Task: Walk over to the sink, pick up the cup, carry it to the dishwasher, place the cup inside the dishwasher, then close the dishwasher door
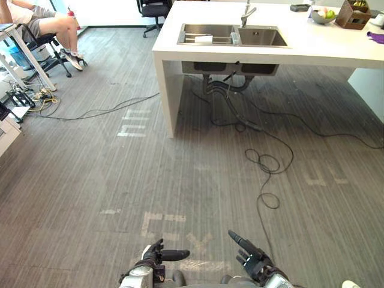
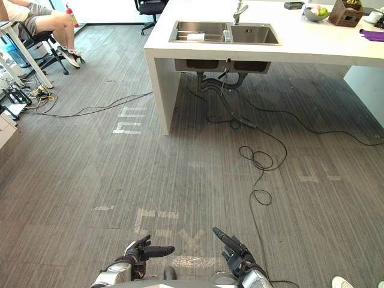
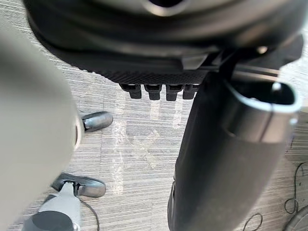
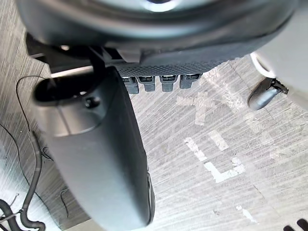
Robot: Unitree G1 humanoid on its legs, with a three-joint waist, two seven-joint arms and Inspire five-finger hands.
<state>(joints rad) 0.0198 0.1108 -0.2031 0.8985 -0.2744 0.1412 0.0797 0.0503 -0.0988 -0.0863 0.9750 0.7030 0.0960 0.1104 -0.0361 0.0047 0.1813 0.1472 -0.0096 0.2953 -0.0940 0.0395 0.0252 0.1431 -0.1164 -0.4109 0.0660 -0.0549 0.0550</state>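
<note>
**Grey floor still to cross: the walk to the sink**

Grey carpet (image 1: pixel 120 180) stretches far ahead of the fingertips to a white counter (image 1: pixel 324 51) with a steel sink (image 1: pixel 261 37), well beyond reach. The left hand (image 1: pixel 157 255) and right hand (image 1: pixel 252 257) hang low, fingers loose, holding nothing. A small clear thing (image 1: pixel 235 38) at the basin divider may be the cup. I judge the approach is in hand; next comes steady forward stepping.

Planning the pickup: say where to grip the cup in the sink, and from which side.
Probably its side wall, reaching down from the near counter edge: the cup seems to stand upright at the sink divider; any handle is too small to tell.
</note>
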